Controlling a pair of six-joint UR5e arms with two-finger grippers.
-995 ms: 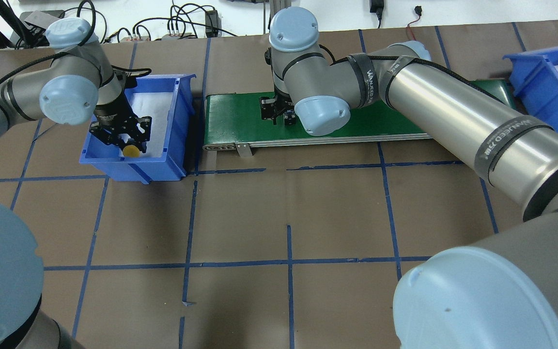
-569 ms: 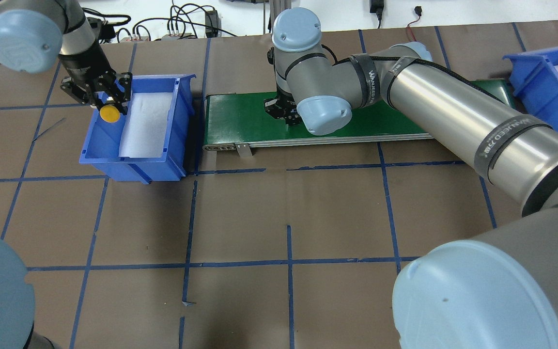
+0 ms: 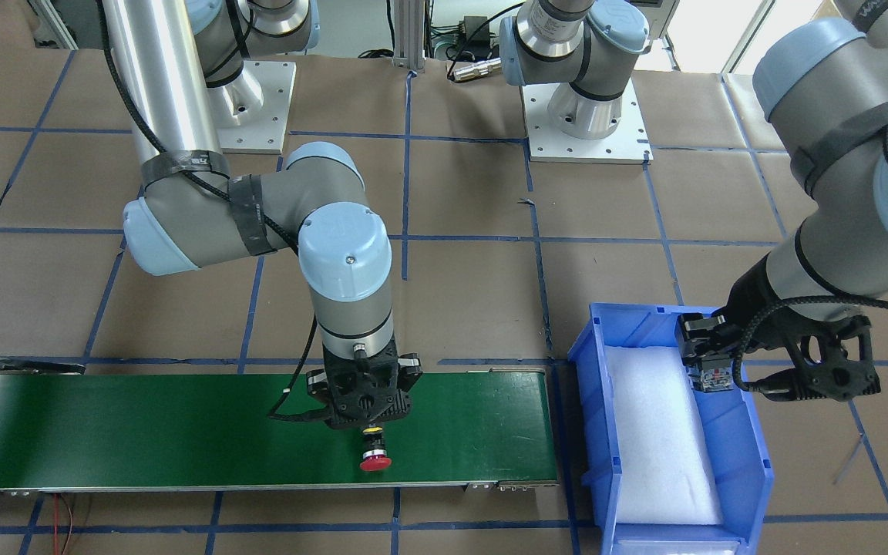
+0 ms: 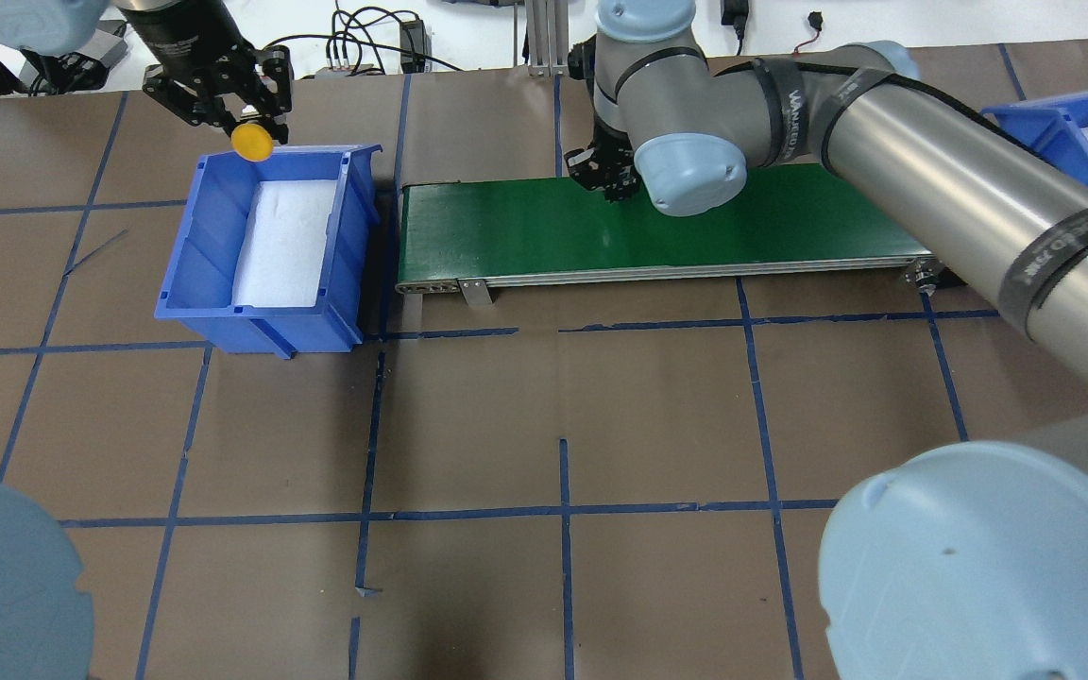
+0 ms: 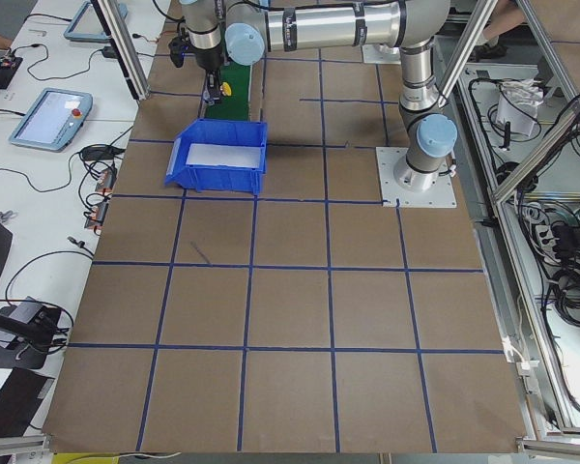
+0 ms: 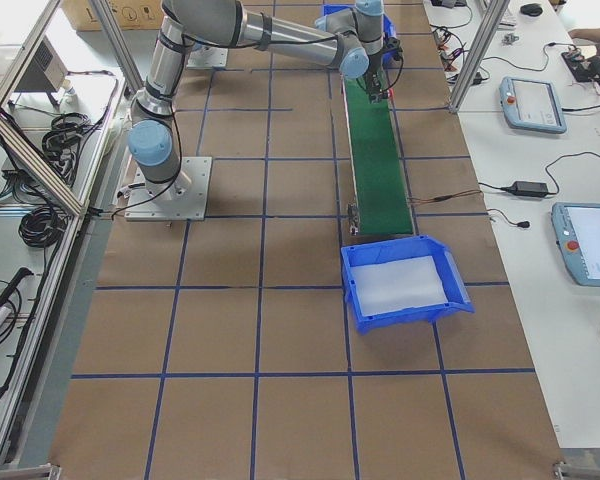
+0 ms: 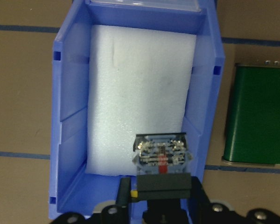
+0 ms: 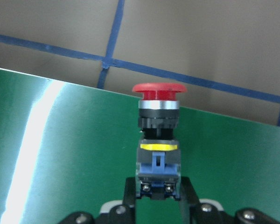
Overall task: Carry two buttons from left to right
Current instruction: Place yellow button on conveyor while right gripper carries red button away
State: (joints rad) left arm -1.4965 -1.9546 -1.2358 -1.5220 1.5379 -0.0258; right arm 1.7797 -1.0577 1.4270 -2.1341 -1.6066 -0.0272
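My left gripper (image 4: 244,121) is shut on the yellow button (image 4: 251,142) and holds it in the air over the far end of the left blue bin (image 4: 355,236). The left wrist view shows the button's grey-and-black body (image 7: 162,156) between the fingers, above the bin's white foam (image 7: 140,93). My right gripper (image 3: 371,433) is shut on the red button (image 3: 375,462), held sideways just over the green conveyor belt (image 3: 143,424). The right wrist view shows its red cap (image 8: 159,88) pointing away from the gripper (image 8: 158,193). In the overhead view the right wrist partly hides that gripper.
A second blue bin (image 4: 1063,151) with white foam stands at the belt's right end. The belt (image 4: 525,227) lies between the two bins. The brown table (image 4: 563,425) carries a grid of blue tape lines. Cables lie along the far edge.
My left gripper has lifted the yellow button out of the left bin, up and toward its far end. My right gripper has shut on the red button.
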